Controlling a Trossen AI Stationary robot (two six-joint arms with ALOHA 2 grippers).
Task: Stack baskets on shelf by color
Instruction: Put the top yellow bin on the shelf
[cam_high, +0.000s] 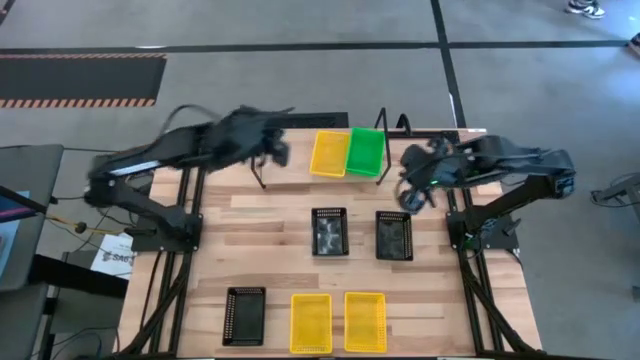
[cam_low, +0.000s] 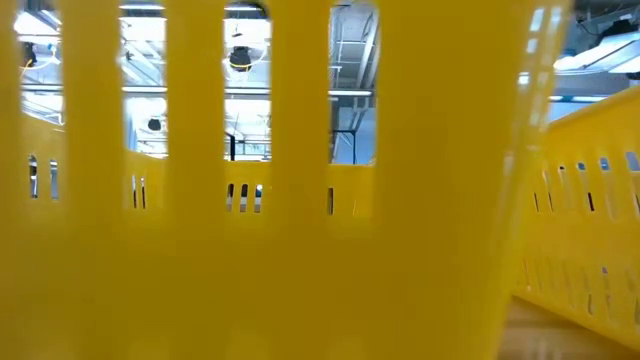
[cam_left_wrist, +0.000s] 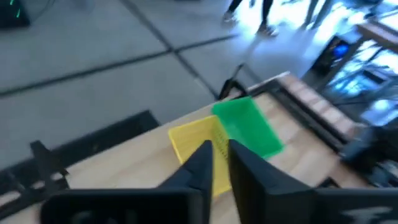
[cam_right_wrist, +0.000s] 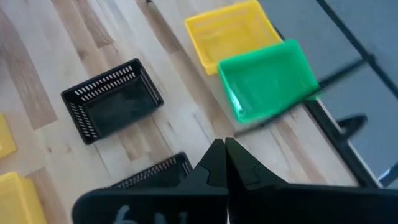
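Note:
On the shelf (cam_high: 381, 125) at the table's far edge, a yellow basket (cam_high: 330, 152) and a green basket (cam_high: 365, 150) lie side by side on their bases. My left gripper (cam_high: 278, 150) hangs in the air just left of them. Its fingers (cam_left_wrist: 205, 163) stand a narrow gap apart with nothing between them. My right gripper (cam_high: 412, 192) hovers right of the green basket, shut and empty (cam_right_wrist: 224, 152). Black baskets (cam_high: 329, 231) (cam_high: 394, 235) (cam_high: 245, 315) and two more yellow baskets (cam_high: 310, 322) (cam_high: 365, 321) rest on the table.
The low view is filled by the slotted wall of a near yellow basket (cam_low: 300, 200), with another yellow one (cam_low: 590, 230) at its right. Bare wood lies at mid-table on the left (cam_high: 260, 230). Black frame rails (cam_high: 185, 250) (cam_high: 470, 260) run along both table sides.

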